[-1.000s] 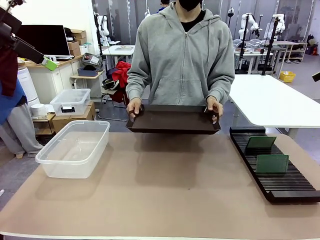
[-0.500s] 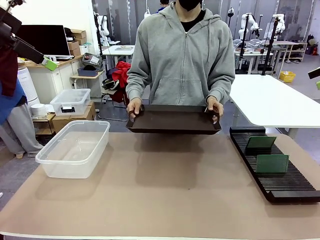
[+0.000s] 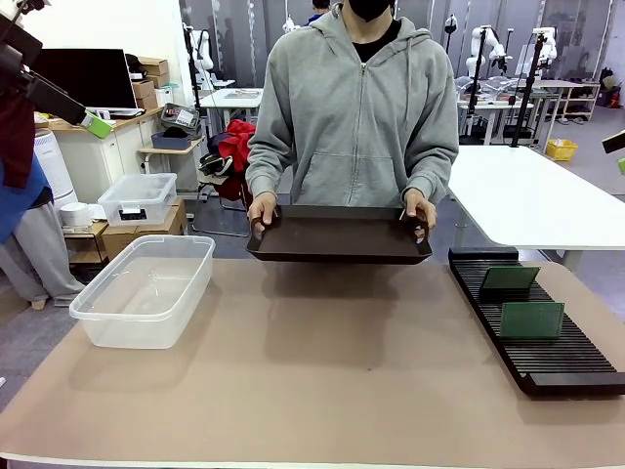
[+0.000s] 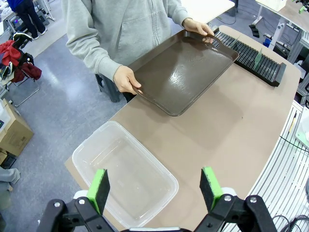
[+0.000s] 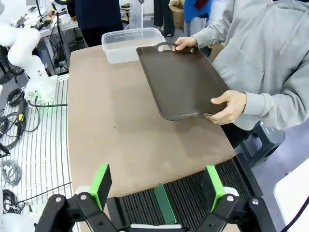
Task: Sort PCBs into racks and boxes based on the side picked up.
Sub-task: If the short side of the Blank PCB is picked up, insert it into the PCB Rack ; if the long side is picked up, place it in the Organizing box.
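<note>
Two green PCBs (image 3: 510,278) (image 3: 532,319) stand upright in slots of the long black rack (image 3: 547,357) at the table's right. One PCB (image 5: 162,203) shows edge-on in the rack (image 5: 203,193) directly below my right gripper (image 5: 157,182), which hangs open and empty above it. The clear box (image 3: 146,288) sits empty at the table's left. High above that box (image 4: 123,171), my left gripper (image 4: 154,187) is open with nothing between its green pads (image 4: 99,188). That left gripper (image 3: 95,123) also shows at the upper left of the front view.
A person in a grey hoodie stands at the far side, both hands holding a dark brown handled tray (image 3: 337,236) just above the table edge. The tray (image 4: 186,72) looks bare. A smaller lidded clear box (image 3: 137,198) sits off the table behind the tub.
The tip of my right gripper has edged slightly further into the front view's right edge. The person, tray, PCBs and left gripper have not moved.
</note>
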